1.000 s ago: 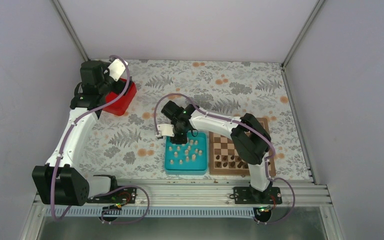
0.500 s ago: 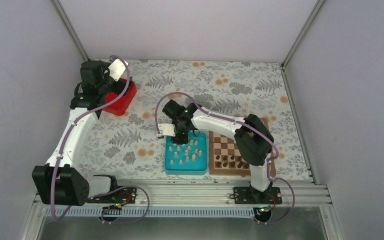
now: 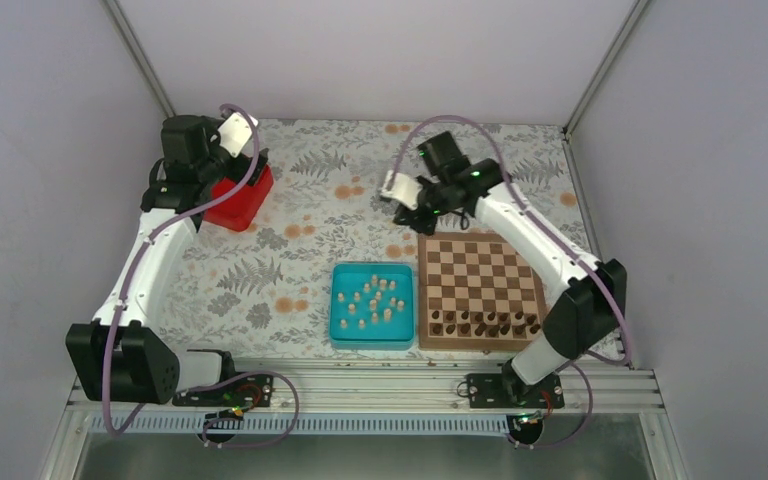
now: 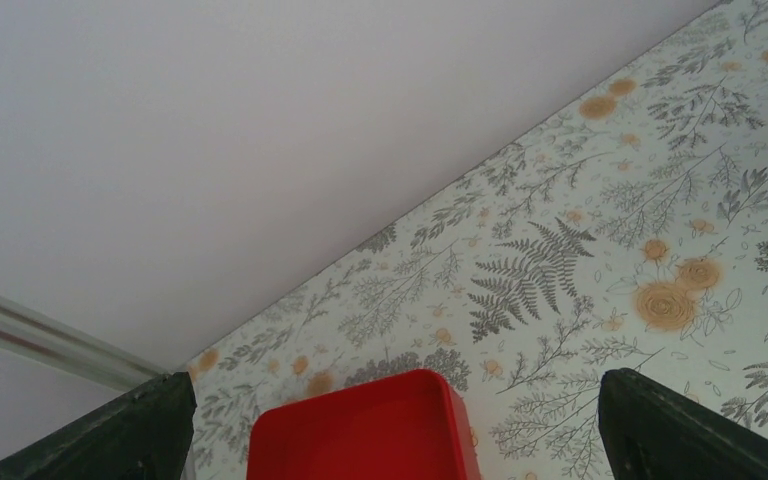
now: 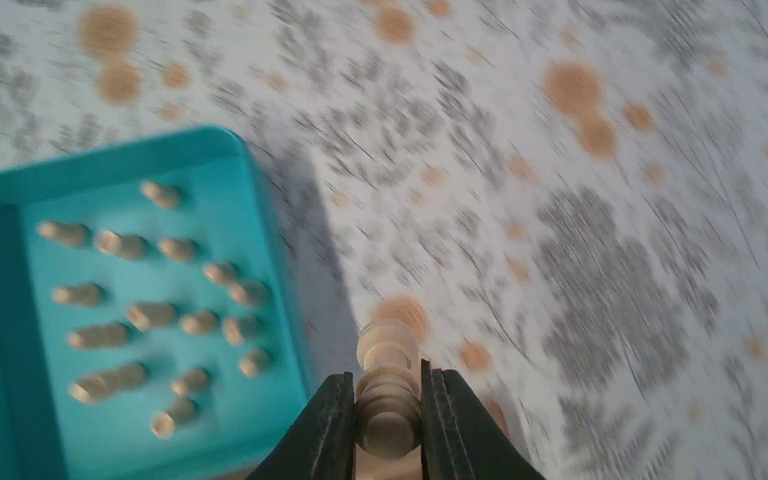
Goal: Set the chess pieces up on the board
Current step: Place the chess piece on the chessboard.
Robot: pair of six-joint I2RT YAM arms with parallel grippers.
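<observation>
Clamped on one pale piece [image 5: 388, 345], the right pincer [image 5: 386, 395] grips it by the head end, the base poking past the tips. The wrist view is smeared, which suggests a quick swing, and so slim a hold could let the piece twist or slip. Nearest the bases, dark men [image 3: 485, 323] fill the board's [image 3: 480, 270] near rank, and the other pale men [image 3: 374, 298] sit in the tray [image 3: 337, 325] just beside it. The far ranks are bare. The right pincer hangs over the cloth [image 3: 340, 200] beyond the board's far left corner, so a release here would miss the board. A tilted set-down would topple so small a piece. Farthest off, the left pincer [image 4: 392, 383] stands agape above a red bin [image 4: 360, 430], well apart.
</observation>
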